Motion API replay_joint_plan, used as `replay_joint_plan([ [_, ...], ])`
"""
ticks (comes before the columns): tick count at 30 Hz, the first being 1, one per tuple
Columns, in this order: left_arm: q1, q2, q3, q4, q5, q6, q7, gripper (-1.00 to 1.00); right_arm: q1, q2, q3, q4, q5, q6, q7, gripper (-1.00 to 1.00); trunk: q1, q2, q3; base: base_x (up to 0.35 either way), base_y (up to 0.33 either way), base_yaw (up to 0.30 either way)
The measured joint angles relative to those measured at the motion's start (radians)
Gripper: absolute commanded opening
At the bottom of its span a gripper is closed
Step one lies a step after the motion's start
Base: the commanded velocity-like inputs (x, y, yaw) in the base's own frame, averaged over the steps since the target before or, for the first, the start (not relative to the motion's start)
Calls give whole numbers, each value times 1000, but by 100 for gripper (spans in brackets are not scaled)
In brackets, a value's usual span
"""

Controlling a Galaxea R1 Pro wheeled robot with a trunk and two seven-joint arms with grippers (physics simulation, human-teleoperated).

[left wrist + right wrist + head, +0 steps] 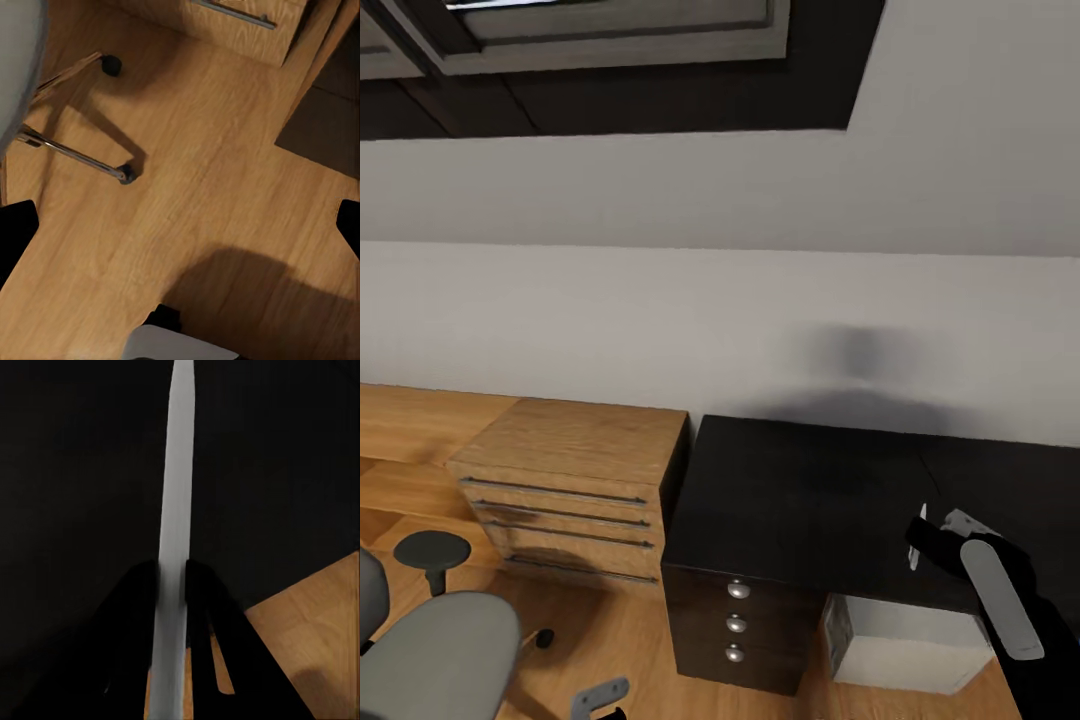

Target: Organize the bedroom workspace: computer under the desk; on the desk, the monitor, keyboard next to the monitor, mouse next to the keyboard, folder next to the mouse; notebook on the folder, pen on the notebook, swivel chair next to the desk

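Note:
My right gripper (920, 540) hovers over the front right part of the black desk (810, 490), shut on a thin pale-grey stick with a tapered tip, which looks like the pen (917, 522). Its dark fingers (135, 607) press both sides of it above the desk top (75, 472). The white computer (905, 640) stands under the desk. At the lower left is the grey swivel chair (440, 640), its seat bare where visible. My left gripper (180, 232) hangs open over the wooden floor, near the chair's chrome legs (75, 154).
A wooden drawer cabinet (570, 480) stands against the desk's left side, below a plain white wall. The desk's own black drawer unit (735, 620) has three round knobs. Wooden floor (315, 615) shows past the desk's edge.

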Motion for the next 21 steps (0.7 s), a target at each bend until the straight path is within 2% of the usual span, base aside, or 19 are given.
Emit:
replay_joint_plan([
  [2,0,0,0,1,0,-1,0,100,0,-8,-8,1,1,6,0,-100,0,0,2,0,0,-256],
  [4,0,0,-1,3,-1,-16,0,100,0,-29,-11,3,0,11,0,-100,0,0,4,0,0,-256],
  [8,0,-1,-7,21,-5,-52,1,100,0,-55,-13,8,-1,14,-1,-100,0,0,8,0,0,-256],
  [12,0,-4,-21,30,-7,-66,1,100,0,-62,-12,12,2,12,-8,-100,0,0,11,0,0,-256],
  [18,0,-6,-23,30,-7,-67,1,100,-1,-62,-6,27,17,11,-75,-100,0,0,17,0,0,-251],
  [19,0,-6,-23,30,-7,-67,1,100,-2,-62,-1,51,44,12,-85,-100,0,0,18,0,0,-246],
  [21,0,-6,-23,30,-7,-67,1,100,-3,-61,1,68,66,12,-88,-100,0,0,20,0,0,-239],
])
